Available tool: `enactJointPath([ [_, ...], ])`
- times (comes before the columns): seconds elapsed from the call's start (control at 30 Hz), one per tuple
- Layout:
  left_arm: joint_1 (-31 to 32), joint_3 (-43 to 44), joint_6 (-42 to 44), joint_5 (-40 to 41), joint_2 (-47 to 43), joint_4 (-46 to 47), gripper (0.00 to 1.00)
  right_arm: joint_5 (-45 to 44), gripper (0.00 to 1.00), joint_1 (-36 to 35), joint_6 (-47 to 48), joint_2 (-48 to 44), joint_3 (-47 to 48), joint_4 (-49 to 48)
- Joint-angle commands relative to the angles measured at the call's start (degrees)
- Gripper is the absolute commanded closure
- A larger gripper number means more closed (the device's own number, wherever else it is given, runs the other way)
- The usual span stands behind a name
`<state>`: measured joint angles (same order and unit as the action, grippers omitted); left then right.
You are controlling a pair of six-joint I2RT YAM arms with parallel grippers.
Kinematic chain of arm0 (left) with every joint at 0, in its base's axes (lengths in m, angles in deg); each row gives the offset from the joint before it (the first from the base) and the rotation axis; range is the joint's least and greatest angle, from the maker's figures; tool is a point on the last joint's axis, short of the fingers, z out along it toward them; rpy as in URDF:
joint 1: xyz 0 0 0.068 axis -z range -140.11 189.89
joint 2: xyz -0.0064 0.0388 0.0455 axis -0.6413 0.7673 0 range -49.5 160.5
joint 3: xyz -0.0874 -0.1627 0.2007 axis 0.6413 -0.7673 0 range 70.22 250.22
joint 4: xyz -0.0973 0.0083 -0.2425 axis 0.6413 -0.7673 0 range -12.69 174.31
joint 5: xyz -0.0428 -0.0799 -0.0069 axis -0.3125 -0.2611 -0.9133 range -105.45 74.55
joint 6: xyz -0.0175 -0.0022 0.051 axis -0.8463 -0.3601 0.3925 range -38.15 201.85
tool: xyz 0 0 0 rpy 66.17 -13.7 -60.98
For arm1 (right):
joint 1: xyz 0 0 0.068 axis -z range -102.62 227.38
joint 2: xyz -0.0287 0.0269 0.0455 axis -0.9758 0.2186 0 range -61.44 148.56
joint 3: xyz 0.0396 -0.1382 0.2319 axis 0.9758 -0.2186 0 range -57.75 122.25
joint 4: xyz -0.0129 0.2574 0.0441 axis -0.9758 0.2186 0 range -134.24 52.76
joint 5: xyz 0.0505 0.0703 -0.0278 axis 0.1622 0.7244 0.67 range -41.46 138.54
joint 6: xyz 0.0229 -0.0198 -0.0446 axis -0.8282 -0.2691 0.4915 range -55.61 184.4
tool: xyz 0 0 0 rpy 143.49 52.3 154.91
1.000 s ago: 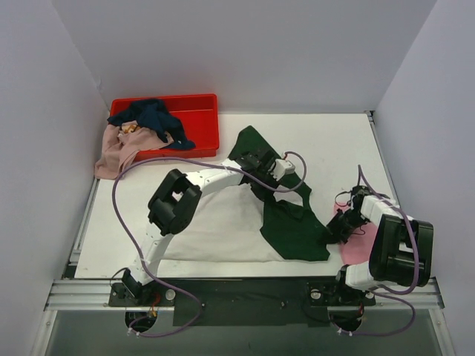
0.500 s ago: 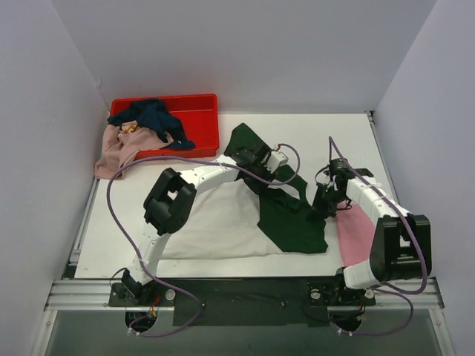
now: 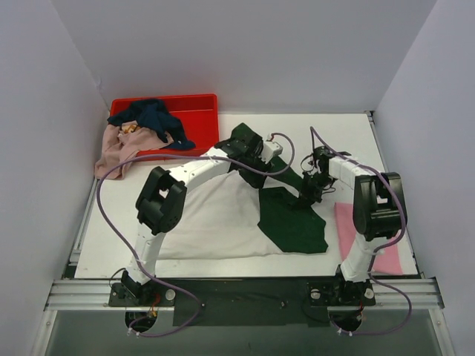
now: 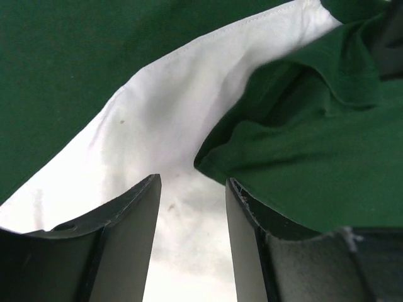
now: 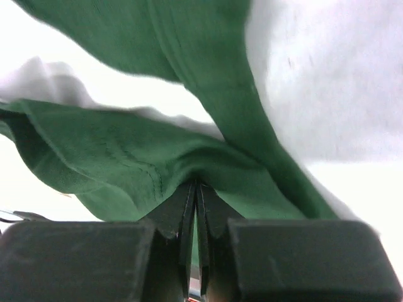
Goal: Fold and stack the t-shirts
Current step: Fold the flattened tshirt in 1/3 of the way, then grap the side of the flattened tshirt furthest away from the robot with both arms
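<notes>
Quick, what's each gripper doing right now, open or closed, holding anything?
Left gripper: open, holding nothing.
Right gripper: closed on green cloth of the white and green t-shirt.

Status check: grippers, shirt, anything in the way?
Left gripper open, empty, above the white-and-green t-shirt. Right gripper shut on its green cloth. Shirt spread out, fold not done. Nothing blocking; pink t-shirt lies to the right.

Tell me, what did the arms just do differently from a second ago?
The right gripper, shut on the white-and-green t-shirt, swung off the pink t-shirt toward the middle. The left gripper opened, releasing the cloth. The red crate stayed put.
</notes>
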<state>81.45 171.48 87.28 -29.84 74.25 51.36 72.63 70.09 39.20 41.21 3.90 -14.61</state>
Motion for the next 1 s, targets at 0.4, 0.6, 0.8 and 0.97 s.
enactJointPath([
  [0.4, -11.6, -1.2, 11.3, 0.8, -18.7, -14.7, 0.45, -2.4, 1.0, 3.9, -7.2, 15.2, 24.2, 1.7],
  [0.6, -20.9, -9.4, 11.6, 0.3, -26.3, -16.4, 0.45, -5.8, 0.79, 3.7, -1.6, 15.5, 34.9, 2.4],
  [0.8, -30.9, -15.9, 12.8, -0.4, -30.3, -20.0, 0.48, 0.1, 0.43, 1.6, 2.2, 26.5, 50.4, 4.5],
  [0.97, -44.3, -21.0, 15.7, 0.4, -31.5, -16.1, 0.48, 1.8, 0.4, -0.3, 2.9, 38.1, 63.7, 4.7],
])
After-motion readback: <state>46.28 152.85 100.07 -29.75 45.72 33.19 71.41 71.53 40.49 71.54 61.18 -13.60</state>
